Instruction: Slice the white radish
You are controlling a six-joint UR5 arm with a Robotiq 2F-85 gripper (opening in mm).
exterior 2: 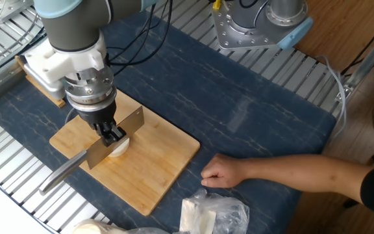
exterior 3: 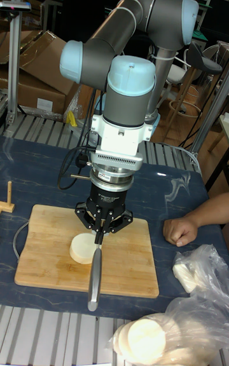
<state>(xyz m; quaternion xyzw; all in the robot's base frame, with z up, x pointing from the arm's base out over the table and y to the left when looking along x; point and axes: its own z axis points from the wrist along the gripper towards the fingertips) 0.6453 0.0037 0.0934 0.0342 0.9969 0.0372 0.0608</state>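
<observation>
The white radish (exterior 3: pixel 81 249) is a cream-white thick disc lying on a bamboo cutting board (exterior 2: pixel 154 166) (exterior 3: pixel 127 264). In the fixed view only a sliver of the white radish (exterior 2: pixel 119 149) shows past the blade. My gripper (exterior 2: pixel 112 134) (exterior 3: pixel 99 231) hangs directly over it, shut on a knife (exterior 2: pixel 113 138) (exterior 3: pixel 95 271). The steel blade stands on edge across the disc's top, and the grey handle (exterior 2: pixel 61 171) points toward the table's front-left edge.
A person's fist (exterior 2: pixel 223 171) (exterior 3: pixel 181 230) rests on the blue cloth right of the board. A plastic bag with white pieces (exterior 2: pixel 213 216) (exterior 3: pixel 194 271) lies at the front. More round slices (exterior 3: pixel 145 338) sit bagged near the front edge. A wooden stand (exterior 3: pixel 7 197) is at left.
</observation>
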